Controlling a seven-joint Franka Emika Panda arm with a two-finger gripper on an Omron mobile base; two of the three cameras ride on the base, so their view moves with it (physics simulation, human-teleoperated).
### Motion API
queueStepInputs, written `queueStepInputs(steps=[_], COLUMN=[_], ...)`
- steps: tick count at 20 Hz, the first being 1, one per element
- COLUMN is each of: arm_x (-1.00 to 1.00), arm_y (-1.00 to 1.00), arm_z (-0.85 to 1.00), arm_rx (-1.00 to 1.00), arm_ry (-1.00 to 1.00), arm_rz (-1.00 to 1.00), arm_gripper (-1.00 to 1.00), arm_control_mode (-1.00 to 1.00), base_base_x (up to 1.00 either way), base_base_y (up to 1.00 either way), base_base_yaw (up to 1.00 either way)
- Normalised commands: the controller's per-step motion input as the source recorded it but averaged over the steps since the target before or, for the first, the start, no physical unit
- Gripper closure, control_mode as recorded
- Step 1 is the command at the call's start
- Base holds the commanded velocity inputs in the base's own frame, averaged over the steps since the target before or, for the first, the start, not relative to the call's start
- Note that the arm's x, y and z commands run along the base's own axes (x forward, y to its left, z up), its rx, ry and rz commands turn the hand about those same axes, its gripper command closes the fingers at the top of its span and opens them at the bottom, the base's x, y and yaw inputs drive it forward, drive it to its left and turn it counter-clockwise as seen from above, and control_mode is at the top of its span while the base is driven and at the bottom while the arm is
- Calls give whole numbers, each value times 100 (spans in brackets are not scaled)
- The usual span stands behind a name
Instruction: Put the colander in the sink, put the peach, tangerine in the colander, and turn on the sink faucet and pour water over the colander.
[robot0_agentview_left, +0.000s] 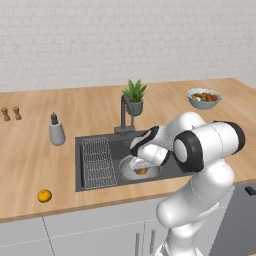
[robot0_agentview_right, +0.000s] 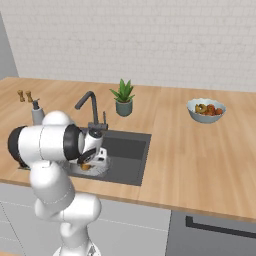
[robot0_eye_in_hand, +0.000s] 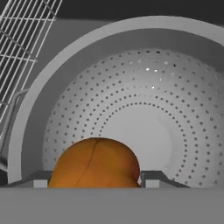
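Over the sink: the gripper (robot0_eye_in_hand: 95, 183) is held low above the colander (robot0_eye_in_hand: 144, 109).
Done: colander set in the sink (robot0_agentview_left: 165, 167), beside the wire rack (robot0_agentview_left: 97, 162).
Hand: fingers pinched on the peach (robot0_eye_in_hand: 94, 164), not yet released.
Left: tangerine (robot0_agentview_left: 44, 195) on the near left counter; sink faucet (robot0_agentview_left: 125, 112) dry.

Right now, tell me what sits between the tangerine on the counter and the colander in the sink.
In the left base view, the wire grid rack lies between the tangerine and the colander, along with bare counter and the sink rim.
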Motion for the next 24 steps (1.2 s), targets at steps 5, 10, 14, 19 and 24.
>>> queueStepInputs(steps=[5, 10, 14, 19, 24], arm_x=[1, 10, 16, 16, 0], arm_y=[24, 14, 9, 0, -7], arm_z=[-26, -17, -9, 0, 31], arm_rx=[0, 0, 0, 0, 0], arm_ry=[0, 0, 0, -4, -7], arm_rz=[0, 0, 0, 0, 0], arm_gripper=[100, 100, -100, -100, -100], arm_control_mode=[-100, -100, -100, -100, -100], base_base_x=[0, 0, 0, 0, 0], base_base_y=[0, 0, 0, 0, 0], base_base_yaw=[0, 0, 0, 0, 0])
